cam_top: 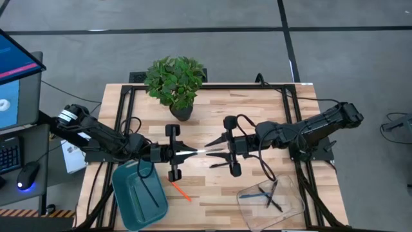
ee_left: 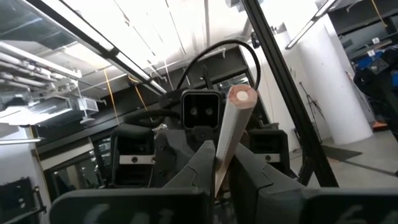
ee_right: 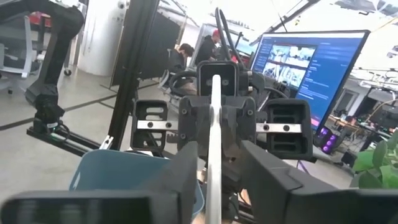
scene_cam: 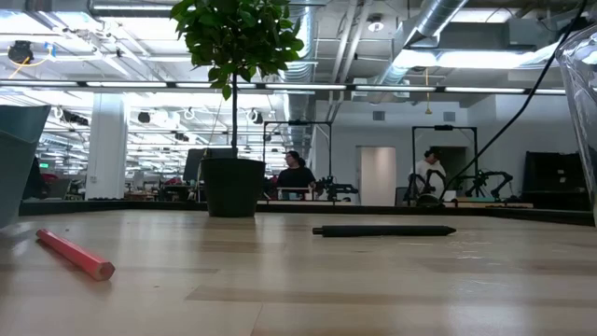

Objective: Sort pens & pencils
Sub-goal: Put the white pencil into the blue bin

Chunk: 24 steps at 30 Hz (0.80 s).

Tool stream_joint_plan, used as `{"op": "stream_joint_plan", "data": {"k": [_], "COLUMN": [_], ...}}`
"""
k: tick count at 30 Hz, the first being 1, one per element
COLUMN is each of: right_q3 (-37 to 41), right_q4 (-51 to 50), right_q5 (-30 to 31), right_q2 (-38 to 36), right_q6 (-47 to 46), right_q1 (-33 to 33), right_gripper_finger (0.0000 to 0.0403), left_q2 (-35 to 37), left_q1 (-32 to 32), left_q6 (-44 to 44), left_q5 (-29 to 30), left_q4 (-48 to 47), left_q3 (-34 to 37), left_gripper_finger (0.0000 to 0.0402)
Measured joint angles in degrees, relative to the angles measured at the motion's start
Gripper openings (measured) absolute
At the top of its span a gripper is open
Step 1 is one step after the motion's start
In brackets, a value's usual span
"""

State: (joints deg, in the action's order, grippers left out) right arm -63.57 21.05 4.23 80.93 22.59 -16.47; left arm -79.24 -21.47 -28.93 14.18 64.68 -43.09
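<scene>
Whitish pencil (cam_top: pixel 193 153): above table centre, clamped by left gripper (cam_top: pixel 182 153); right gripper (cam_top: pixel 212 152) fingers parted around its tip.

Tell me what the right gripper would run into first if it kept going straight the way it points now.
The right gripper points toward the left gripper, which is shut on the whitish pencil between them. It would likely slide along that pencil and meet the left gripper's fingers first.

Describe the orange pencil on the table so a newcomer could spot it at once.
Start at the teal tray at the table's front left corner. Just right of its rim, the orange pencil lies flat and slanted on the bare wood. It is the only bright orange stick; the others are dark, blue or whitish.
</scene>
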Motion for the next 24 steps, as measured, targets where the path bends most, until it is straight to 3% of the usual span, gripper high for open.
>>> {"op": "stream_joint_plan", "data": {"k": [7,15,24], "right_q3": [0.0,0.0,0.0], "right_q4": [0.5,0.4,-3.7], "right_q5": [0.1,1.3,18.1], "right_q2": [0.0,-0.1,-6.2], "right_q6": [0.0,3.8,10.4], "right_q1": [-0.2,-2.3,-7.9], "right_gripper_finger": [0.0199,0.0216,0.0216], "left_q2": [0.0,0.0,0.1], "left_q1": [0.0,0.0,0.0], "left_q6": [-0.3,-0.3,-0.3], "left_q5": [0.0,0.1,2.2], "left_q4": [-0.1,-1.3,-2.9], "left_q3": [0.0,0.0,0.0], "left_gripper_finger": [0.0009,0.0008,0.0008]}}
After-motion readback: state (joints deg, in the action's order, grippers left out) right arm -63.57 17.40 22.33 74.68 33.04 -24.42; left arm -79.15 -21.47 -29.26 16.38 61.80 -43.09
